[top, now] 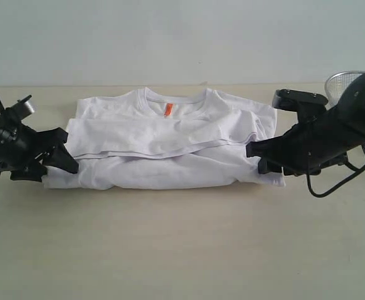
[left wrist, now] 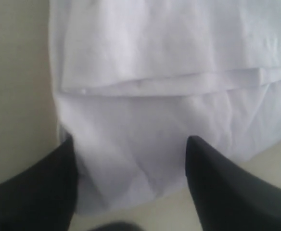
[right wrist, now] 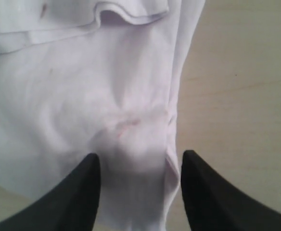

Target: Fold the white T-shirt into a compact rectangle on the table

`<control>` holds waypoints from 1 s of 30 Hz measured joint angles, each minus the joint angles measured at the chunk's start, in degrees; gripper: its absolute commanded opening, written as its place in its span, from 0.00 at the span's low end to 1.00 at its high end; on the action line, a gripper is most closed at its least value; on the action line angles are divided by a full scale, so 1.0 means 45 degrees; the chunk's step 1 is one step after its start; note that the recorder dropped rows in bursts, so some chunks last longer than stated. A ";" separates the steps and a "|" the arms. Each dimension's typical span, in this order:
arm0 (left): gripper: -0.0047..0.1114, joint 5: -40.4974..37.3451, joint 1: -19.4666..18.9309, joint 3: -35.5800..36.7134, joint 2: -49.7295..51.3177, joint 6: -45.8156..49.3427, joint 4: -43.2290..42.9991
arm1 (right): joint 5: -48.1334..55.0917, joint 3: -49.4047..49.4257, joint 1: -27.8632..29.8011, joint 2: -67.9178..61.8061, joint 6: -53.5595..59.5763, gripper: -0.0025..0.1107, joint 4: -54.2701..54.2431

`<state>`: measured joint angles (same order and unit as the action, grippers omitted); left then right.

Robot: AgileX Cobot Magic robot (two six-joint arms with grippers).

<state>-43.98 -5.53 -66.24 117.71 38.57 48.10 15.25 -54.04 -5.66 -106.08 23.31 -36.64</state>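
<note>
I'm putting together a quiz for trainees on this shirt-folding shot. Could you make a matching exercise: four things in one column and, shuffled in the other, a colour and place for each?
Things:
1. T-shirt
2. neck tag
3. wire basket
4. left pincer

Descriptions:
A. silver, at the far right of the exterior view
B. black, at the shirt's near left corner
C. white, partly folded, lying on the table
D. orange, inside the collar

Pairs: 1-C, 2-D, 3-A, 4-B
</note>
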 measured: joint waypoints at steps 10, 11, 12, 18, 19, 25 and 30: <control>0.08 0.0126 0.0000 0.0000 0.0316 0.0346 0.0341 | -0.0079 0.0000 0.0000 0.0000 0.0000 0.02 -0.0060; 0.08 0.0126 0.0000 0.0000 0.0316 0.0413 0.0335 | -0.0079 0.0000 0.0000 0.0000 0.0000 0.02 -0.0082; 0.08 0.0126 0.0000 0.0000 0.0316 0.0491 0.0335 | -0.0079 0.0000 0.0000 0.0000 0.0000 0.02 -0.0082; 0.08 -0.0310 0.0000 0.0000 0.0316 0.0549 0.0135 | 0.0082 0.0000 0.0000 0.0000 0.0000 0.02 -0.0082; 0.08 -0.0461 0.0000 0.0000 0.0316 0.0549 0.0041 | 0.0145 0.0000 0.0000 0.0000 0.0000 0.02 -0.0082; 0.08 -0.0553 0.0000 0.0714 -0.0024 0.0500 -0.0163 | 0.0593 0.0058 0.0000 0.0000 0.0000 0.02 -0.0082; 0.08 -0.0293 0.0000 0.1553 -0.0708 0.0500 -0.0533 | 0.0487 0.0714 0.0000 0.0000 0.0000 0.02 -0.0082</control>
<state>-45.29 -5.53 -59.25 114.52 40.82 45.70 17.44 -50.82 -5.66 -106.08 23.31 -37.01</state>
